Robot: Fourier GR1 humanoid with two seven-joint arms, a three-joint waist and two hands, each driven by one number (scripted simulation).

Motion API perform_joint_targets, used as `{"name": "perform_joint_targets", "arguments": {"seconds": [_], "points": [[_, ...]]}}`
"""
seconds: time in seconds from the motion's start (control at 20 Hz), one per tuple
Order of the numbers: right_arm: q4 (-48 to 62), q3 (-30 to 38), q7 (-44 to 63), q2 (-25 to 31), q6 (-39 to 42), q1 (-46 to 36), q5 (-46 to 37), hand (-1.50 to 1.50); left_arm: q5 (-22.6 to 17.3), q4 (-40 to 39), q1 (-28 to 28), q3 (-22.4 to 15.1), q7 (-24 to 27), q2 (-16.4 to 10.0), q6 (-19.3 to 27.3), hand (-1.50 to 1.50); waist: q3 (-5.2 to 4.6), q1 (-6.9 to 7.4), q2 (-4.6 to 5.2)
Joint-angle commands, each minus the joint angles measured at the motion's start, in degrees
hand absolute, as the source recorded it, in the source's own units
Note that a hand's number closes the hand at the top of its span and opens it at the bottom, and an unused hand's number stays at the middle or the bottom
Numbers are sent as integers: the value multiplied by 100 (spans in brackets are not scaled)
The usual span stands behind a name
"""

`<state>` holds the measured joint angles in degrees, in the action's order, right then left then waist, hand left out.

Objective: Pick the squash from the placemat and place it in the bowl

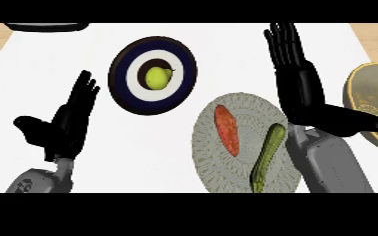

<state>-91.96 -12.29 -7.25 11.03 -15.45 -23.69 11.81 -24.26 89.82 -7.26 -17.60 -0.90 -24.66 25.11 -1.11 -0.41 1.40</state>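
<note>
So the squash (pixel 269 156) is a long green one, and it's lying on the round woven placemat (pixel 214 165) at the near right of the white counter (pixel 59 55). It sits on the mat's right half, running from the near edge up and slightly to the right. Nothing is holding it. Just left of it on the same mat is a reddish-orange, elongated vegetable (pixel 227 129); I can't tell exactly what it is, and the two aren't touching. The right hand (pixel 299 87) is above the mat's far right edge, with its fingers (pixel 284 45) straight, close together and pointing away toward the far side. Its thumb sticks out to the right and crosses in front of the yellowish bowl (pixel 360 92), which is cut off by the right edge of the view. I can't tell whether the thumb actually touches the bowl. The grey right forearm (pixel 328 162) runs just beside the squash on its right. Over at the near left, the left hand (pixel 66 122) is just resting, open, with fingers up and thumb spread out to the left. Between the two hands, farther back, there's a dark blue and white ringed plate (pixel 129 87) with a small round green fruit (pixel 156 77) in the middle of it. There's also some dark rounded thing (pixel 44 27) poking in at the far left corner.
</note>
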Motion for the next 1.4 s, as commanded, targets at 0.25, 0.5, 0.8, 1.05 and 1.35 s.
{"name": "perform_joint_targets", "arguments": {"seconds": [0.25, 0.5, 0.8, 1.05, 1.35], "points": [[-1345, 469, 1013, 1660, -665, 1021, -1399, 150, 637, -258, 139, 622, 169, -957, 241, 0, 90, -353, -280], [-117, 572, 2311, 1939, -1811, 2718, -2619, -150, 417, -300, 364, 691, 7, -925, 216, 0, 48, -828, -304], [-1680, -605, 2904, 1607, -2546, 4459, -4293, -150, 440, -141, 301, 658, -30, -923, 161, 0, 60, -600, -273], [-3284, -588, 4234, 1565, -2617, 5662, -5504, -150, 235, -123, 489, 844, 198, -1088, -341, 0, 62, -258, -199], [-4949, -610, 6073, 1506, -908, 5597, -6910, -150, 549, -111, 31, 512, -62, -851, -279, 0, 84, -25, -133]]}}
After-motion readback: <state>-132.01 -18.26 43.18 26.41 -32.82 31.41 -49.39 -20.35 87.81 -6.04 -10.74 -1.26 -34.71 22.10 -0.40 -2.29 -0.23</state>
